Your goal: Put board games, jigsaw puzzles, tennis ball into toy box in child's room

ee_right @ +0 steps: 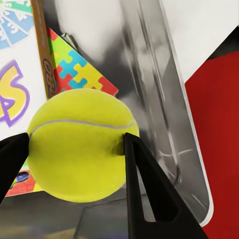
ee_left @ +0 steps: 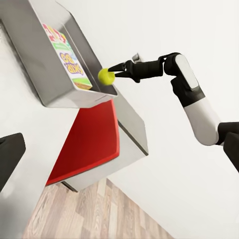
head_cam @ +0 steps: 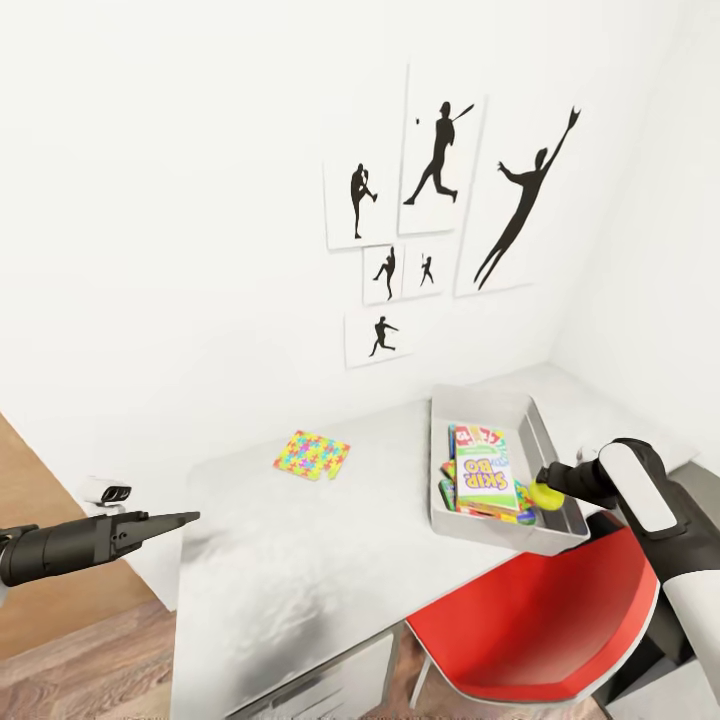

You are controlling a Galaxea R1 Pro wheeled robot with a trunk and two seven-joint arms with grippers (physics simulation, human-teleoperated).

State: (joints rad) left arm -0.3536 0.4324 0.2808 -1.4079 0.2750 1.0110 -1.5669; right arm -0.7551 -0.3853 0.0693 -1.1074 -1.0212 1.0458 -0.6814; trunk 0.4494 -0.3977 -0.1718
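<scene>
Pinching a fuzzy yellow-green tennis ball (ee_right: 79, 144) with one pale seam, right gripper (head_cam: 548, 489) hangs over toy box (head_cam: 545, 440) rim; left gripper (head_cam: 185, 518) wide open.

The toy box (head_cam: 540, 432) is largely taken up by stacked board games (head_cam: 485, 470); a bare strip is left along its right wall. The table (head_cam: 300, 560) is open except for one jigsaw puzzle (head_cam: 312, 455). A red chair (head_cam: 540, 625) is tucked below.
</scene>
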